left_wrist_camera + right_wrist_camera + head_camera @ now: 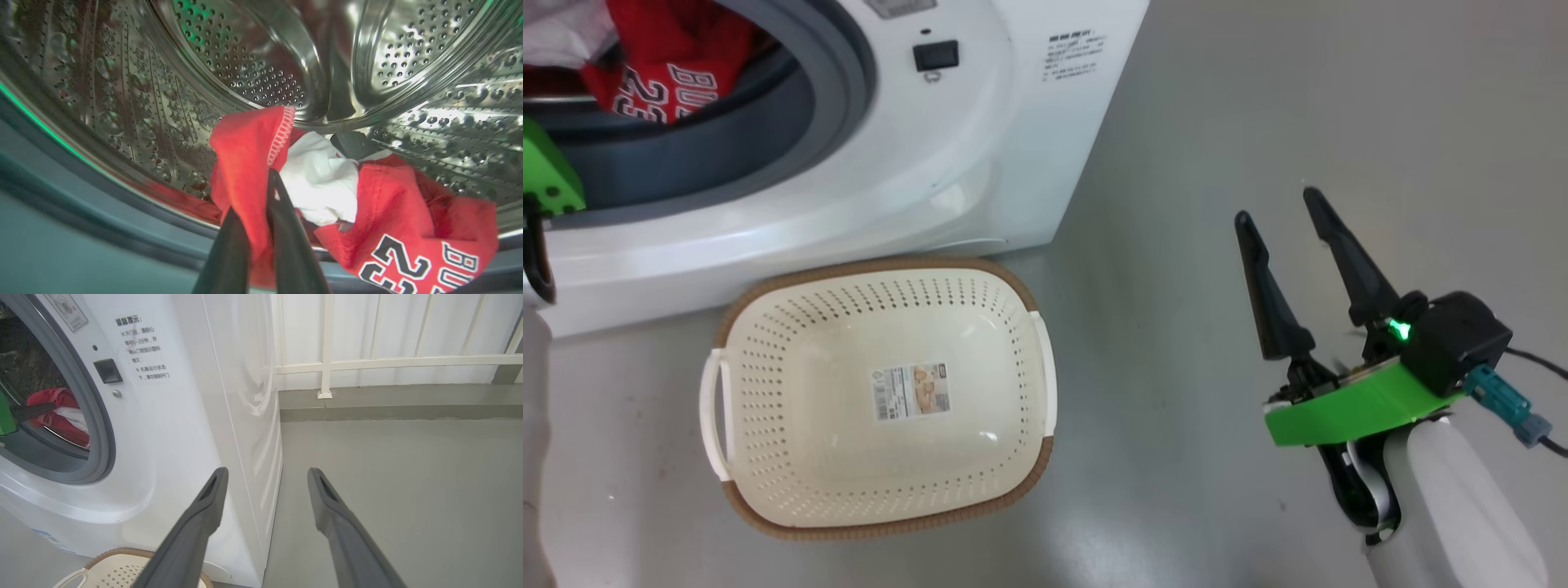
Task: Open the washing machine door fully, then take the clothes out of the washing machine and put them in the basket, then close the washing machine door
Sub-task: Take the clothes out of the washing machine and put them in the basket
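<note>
The left gripper is pinched on a red fold of the clothes, a grasp the left wrist view shows close up inside the steel drum, with white fabric bunched beside its fingers and the 23 at the drum's lip. The right gripper hangs spread and empty over the grey floor, right of the washing machine. The head view adds the basket, empty, just before the machine's front.

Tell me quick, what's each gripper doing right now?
Left gripper: shut on the clothes, red fabric pinched inside the washing machine.
Right gripper: open, holding nothing.
</note>
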{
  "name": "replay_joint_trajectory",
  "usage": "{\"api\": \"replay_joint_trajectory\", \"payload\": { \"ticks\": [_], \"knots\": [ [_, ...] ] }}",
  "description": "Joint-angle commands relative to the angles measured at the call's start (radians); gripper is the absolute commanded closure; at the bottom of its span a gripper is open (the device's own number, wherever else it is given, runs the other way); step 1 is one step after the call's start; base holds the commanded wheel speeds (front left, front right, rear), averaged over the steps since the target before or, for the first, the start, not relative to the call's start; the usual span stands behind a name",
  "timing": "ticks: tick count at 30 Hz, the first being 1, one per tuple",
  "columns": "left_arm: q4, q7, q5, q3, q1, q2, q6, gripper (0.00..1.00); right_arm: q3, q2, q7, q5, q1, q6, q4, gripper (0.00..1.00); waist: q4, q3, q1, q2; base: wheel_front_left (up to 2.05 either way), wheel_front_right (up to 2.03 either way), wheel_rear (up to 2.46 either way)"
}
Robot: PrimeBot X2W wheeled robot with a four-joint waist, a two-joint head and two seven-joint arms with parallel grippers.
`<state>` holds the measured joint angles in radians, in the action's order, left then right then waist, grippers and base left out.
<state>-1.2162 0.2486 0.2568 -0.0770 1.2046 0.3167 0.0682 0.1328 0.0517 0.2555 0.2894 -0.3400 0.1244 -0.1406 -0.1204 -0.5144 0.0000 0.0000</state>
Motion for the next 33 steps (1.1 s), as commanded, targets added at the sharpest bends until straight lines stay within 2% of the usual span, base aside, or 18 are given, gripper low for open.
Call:
{"api": "replay_joint_trajectory", "payload": {
  "ticks": [1,15,18,33],
  "knots": [
    [0.053,0.012,0.01,0.025,-0.037,0.046,-0.006,1.0,0.016,-0.001,0.006,-0.005,0.031,0.006,0.017,0.0,0.012,0.032,0.0,0.0,0.0,0.0,0.0],
    [0.497,0.013,0.047,0.117,-0.368,-0.021,-0.037,1.0,-0.005,-0.001,0.006,-0.013,0.077,0.006,0.003,0.0,0.052,0.169,0.0,0.0,0.0,0.0,0.0],
    [0.559,0.013,0.057,0.131,-0.437,-0.041,-0.049,1.0,-0.01,-0.001,0.006,-0.011,0.093,0.006,0.001,0.0,0.057,0.205,0.0,0.0,0.0,0.0,0.0],
    [0.781,0.002,0.097,0.139,-0.659,-0.115,-0.05,1.0,-0.045,-0.001,0.006,-0.016,0.171,0.006,-0.008,0.0,0.083,0.333,0.0,0.0,0.0,0.0,0.0]
  ]
}}
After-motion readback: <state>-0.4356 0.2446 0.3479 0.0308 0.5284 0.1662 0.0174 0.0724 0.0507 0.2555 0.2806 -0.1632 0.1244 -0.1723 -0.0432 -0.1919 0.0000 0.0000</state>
